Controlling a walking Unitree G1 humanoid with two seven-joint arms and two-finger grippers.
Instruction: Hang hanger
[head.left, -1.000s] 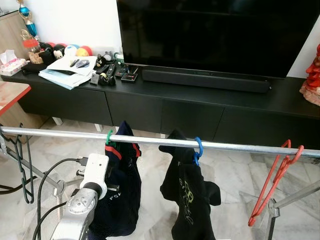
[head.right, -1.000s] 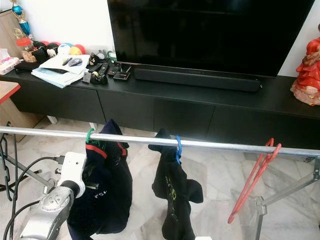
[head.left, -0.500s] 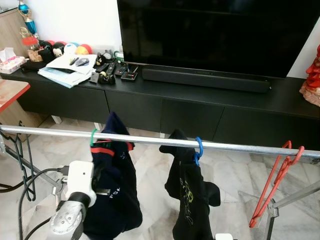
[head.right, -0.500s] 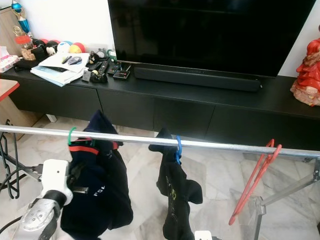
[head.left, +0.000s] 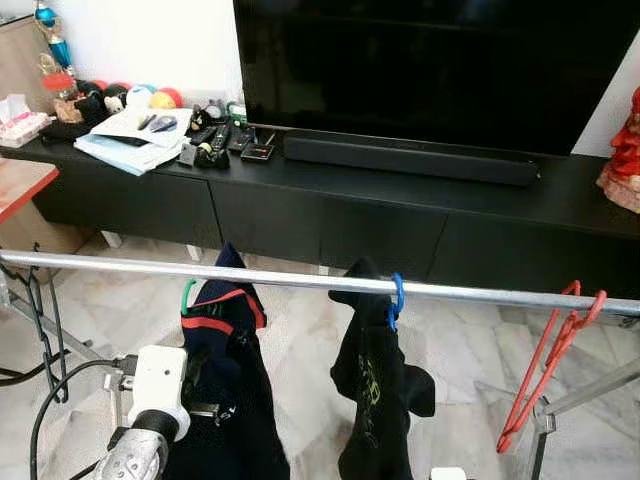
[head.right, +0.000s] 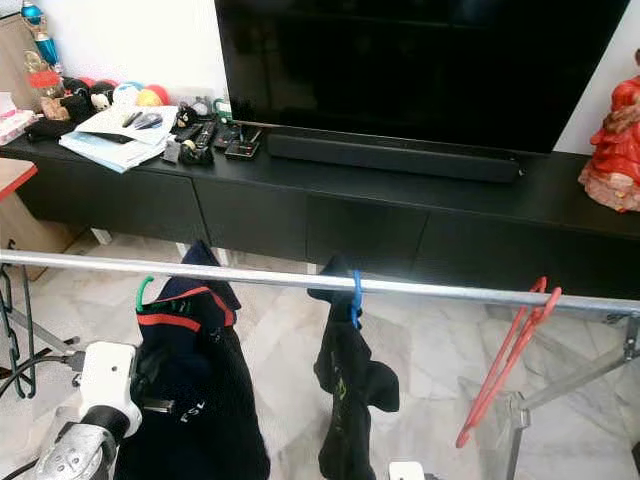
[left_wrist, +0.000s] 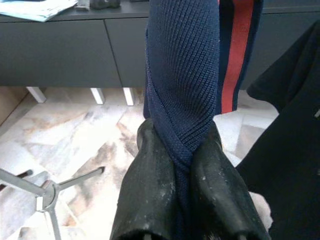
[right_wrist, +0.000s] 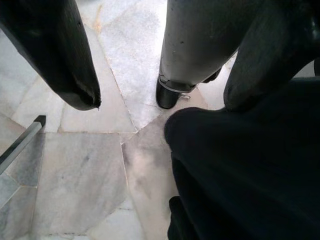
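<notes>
A living room with pale marble floor (head.left: 470, 350), a long black TV cabinet (head.left: 330, 215) and a big dark television (head.left: 430, 70) lies behind a silver clothes rail (head.left: 300, 281) that crosses the whole view; everything below is placed against that rail.

The left gripper (left_wrist: 182, 165) sits under the rail, toward its left end, its two black fingers (left_wrist: 150, 190) pressed tight on a fold of the navy garment (head.left: 228, 390) with the red stripe. That garment rides on the green hanger (head.left: 187, 295), whose hook looks to be just below the rail and slightly in front of it, not clearly over it; I cannot tell whether it touches the bar. The right gripper (right_wrist: 160, 100) hangs low beneath the rail with its fingers spread wide and nothing between them, dark cloth beside it.

Further right along the rail a black garment (head.left: 375, 400) hangs from a blue hanger (head.left: 397, 298), and near the right end a bare red hanger (head.left: 550, 360).

The risks, as I judge them: the grip is on cloth, not on the hanger, so the fabric could slide off and drop the hanger to the floor; a lift that stops short would leave the hook unseated; and a swing to the right could tangle with the black garment
</notes>
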